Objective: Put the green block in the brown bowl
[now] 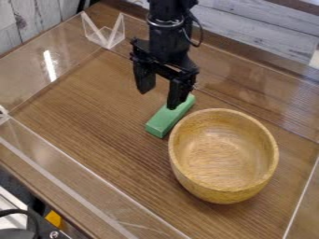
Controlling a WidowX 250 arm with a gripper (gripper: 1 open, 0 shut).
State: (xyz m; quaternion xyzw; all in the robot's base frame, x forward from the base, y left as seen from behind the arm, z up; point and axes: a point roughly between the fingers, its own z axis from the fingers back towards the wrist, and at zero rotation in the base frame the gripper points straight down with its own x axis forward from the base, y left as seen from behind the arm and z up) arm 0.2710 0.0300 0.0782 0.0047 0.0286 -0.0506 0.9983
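A wooden table (88, 112) with dark brown grain is seen from above and at an angle, and it fills most of the frame. Along the left and lower edges a clear plastic wall (50, 159) is seen, with bright reflections in it at the far left. In the upper left, a small clear plastic stand (103, 30) is set on the table near the back edge. Pale planks (262, 28) are seen across the upper right, behind the table.

Just left of the upper centre, a black arm is seen coming down from the top edge, and its gripper (163, 85) is pointed straight down. The two black fingers are held wide apart and nothing is gripped between them. The right finger is seen over the far end of the block; whether it is touched cannot be told from this view. The left finger is seen over bare table, beside the block.

At the centre, the block (166, 119), a bright green bar, is laid flat on the table, slanted from lower left to upper right. Its near end is free of the gripper.

In the lower right, the bowl (223, 154), large, round and of light wood, is set upright on the table. Its rim is just beside the block's right edge. Only its grained hollow is seen inside.
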